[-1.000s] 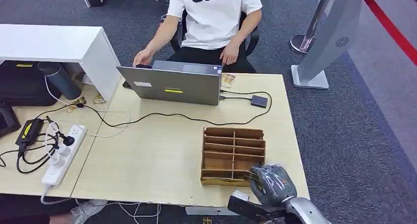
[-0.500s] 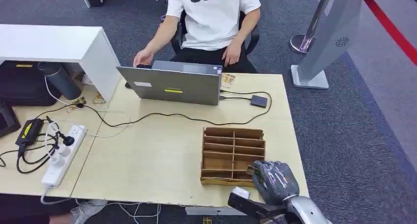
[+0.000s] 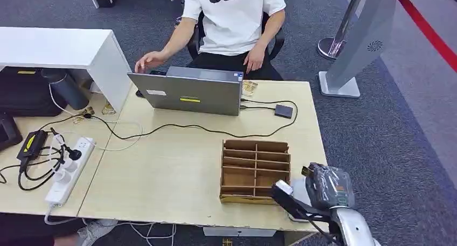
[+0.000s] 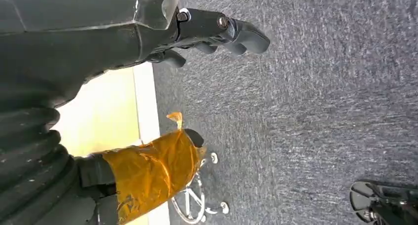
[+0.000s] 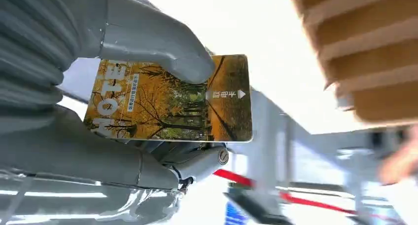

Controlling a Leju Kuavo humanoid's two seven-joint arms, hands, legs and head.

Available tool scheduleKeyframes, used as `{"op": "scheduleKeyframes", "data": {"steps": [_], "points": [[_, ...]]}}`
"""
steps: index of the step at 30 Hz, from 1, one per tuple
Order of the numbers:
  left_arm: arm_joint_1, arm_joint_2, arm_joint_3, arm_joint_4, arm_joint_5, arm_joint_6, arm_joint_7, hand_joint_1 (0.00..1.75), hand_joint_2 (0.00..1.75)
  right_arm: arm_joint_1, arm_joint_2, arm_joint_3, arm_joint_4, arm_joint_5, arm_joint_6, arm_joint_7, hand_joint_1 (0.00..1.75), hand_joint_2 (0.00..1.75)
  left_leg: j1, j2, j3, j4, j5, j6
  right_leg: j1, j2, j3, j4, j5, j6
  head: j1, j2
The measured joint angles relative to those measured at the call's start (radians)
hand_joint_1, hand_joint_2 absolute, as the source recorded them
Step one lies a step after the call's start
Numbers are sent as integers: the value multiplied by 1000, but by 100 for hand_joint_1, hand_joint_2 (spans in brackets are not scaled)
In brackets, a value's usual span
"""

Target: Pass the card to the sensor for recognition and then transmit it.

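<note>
Right wrist view: thick grey thumb presses on the face of the card (image 5: 170,99), darker fingers (image 5: 197,166) back it from the other side, so the right hand (image 5: 123,87) is grasping the card. Card face shows autumn trees in orange and yellow, with white lettering along one end and a small white arrow mark near the free end. Free end of the card projects past the thumb. A blurred wooden organiser (image 5: 365,52) lies beyond it in this view.

Head view: right hand (image 3: 329,185) sits at the near right corner of the tabletop (image 3: 167,170), just beside the wooden organiser (image 3: 255,171), apart from it. Only a small edge of the card can be made out here; the hand covers the rest. Organiser is a grid of open compartments, standing on the tabletop. Farther back, an open grey laptop (image 3: 187,92) with a black cable running across the tabletop to a small dark box (image 3: 284,111). A seated person (image 3: 232,19) in a white shirt is behind the laptop, one hand (image 3: 146,61) raised near its far corner.

Left wrist view: left hand (image 4: 162,37) hangs over grey carpet (image 4: 320,96), fingers (image 4: 241,35) loosely spread, thumb wrapped in orange tape, grasping nothing. A pale table edge shows beside it.
</note>
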Motion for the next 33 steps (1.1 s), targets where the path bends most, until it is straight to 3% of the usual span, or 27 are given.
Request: {"op": "scheduleKeyframes", "data": {"steps": [2, 9, 14, 19, 24, 33], "points": [[0, -3, 0, 0, 0, 0, 1, 0, 175, -7, 47, -65, -4, 15, 8, -5, 175, 175, 0, 0, 0, 0, 0, 0, 0, 0, 0, 0, 0, 0, 0, 0], [-1, -5, 0, 0, 0, 0, 3, 0, 175, -17, 140, -195, -6, 16, 44, -37, 175, 175, 0, 0, 0, 0, 0, 0, 0, 0, 0, 1, 0, 0, 0, 0], [-2, -2, 0, 0, -2, 1, 6, 0, 175, -23, 173, -250, 17, 7, 90, -74, 175, 175, 0, 0, 0, 0, 0, 0, 0, 0, 0, 1, 0, 0, 0, 0], [-6, 8, 0, 0, -6, 5, 6, 0, 175, -29, 185, -254, 66, -39, 137, -108, 175, 175, 0, 0, 0, 0, 0, 0, 0, 0, 0, 1, 0, 0, 0, 0], [-7, 19, 0, 0, -10, 10, 2, 0, 175, -32, 180, -227, 119, -148, 166, -149, 175, 175, 1, 0, 0, 0, 0, 0, 1, 0, 0, 1, 0, 0, 0, 0], [-7, 37, 0, 5, -15, 10, -6, 0, 175, -29, 65, -93, 198, -239, 168, -190, 175, 175, 0, 0, 0, 0, 0, 0, 0, 0, 0, 1, 0, 0, 0, 0]]}}
